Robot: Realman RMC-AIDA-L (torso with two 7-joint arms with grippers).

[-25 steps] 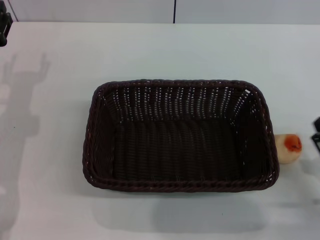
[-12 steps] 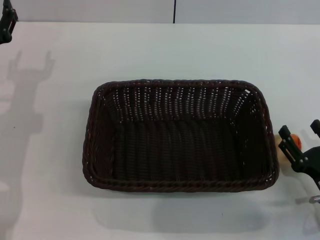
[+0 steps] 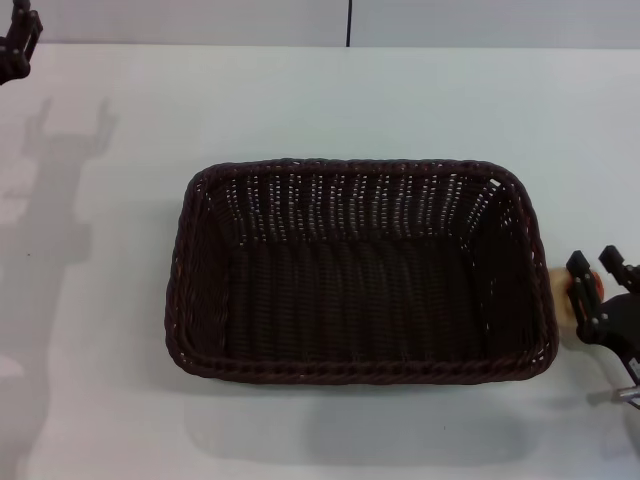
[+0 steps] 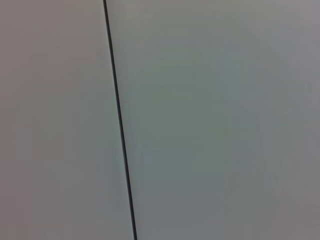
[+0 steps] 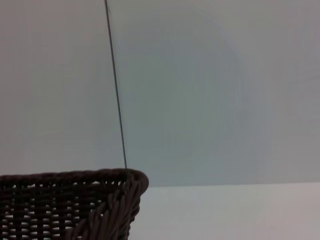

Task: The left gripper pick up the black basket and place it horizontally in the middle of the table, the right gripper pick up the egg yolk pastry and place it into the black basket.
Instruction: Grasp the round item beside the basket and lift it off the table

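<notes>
Basket, the black basket, lies long side left-to-right; right gripper, fingers apart, straddles the egg yolk pastry beside it.

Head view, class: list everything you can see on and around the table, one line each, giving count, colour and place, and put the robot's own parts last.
black basket: one, dark brown-black wicker, lying lengthwise across the middle of the table, nothing inside it.
egg yolk pastry: one, cream-beige with an orange-red patch, on the table just outside the basket's right end, partly hidden by the gripper.
table: one, white, under everything.
wall: pale grey panels with one dark vertical seam, behind the table's far edge.
right gripper: one, black, fingers open on either side of the pastry at the right edge.
left gripper: one, black, at the far left corner, away from the basket.
</notes>
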